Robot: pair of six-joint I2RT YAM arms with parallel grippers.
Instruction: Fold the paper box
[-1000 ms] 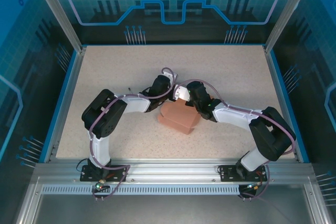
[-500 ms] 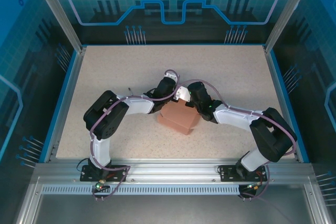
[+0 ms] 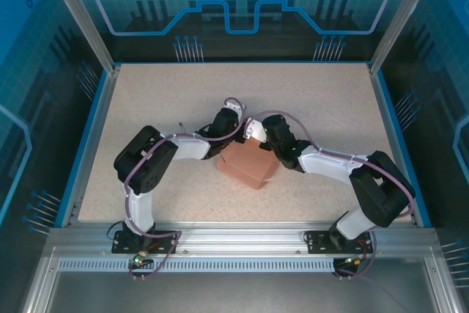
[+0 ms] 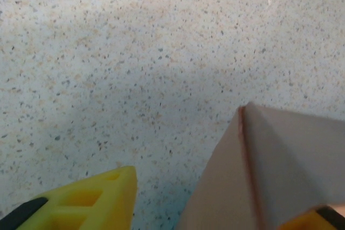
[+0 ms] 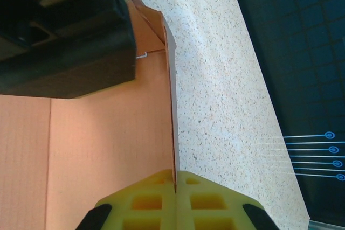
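Our tally on the table
We count one paper box and two arms: left arm, right arm.

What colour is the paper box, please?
The paper box is salmon-pink, clearest in the right wrist view.

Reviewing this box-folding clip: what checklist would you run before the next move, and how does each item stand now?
1. Right tool shut on a wall of the paper box: ok.
2. Left tool open, bare table showing inside its gap: ok.
3. Paper box well inside the table edges: ok.
4. Left arm and right arm apart: cannot tell, wrists very close.
5. Fold finished: cannot tell.
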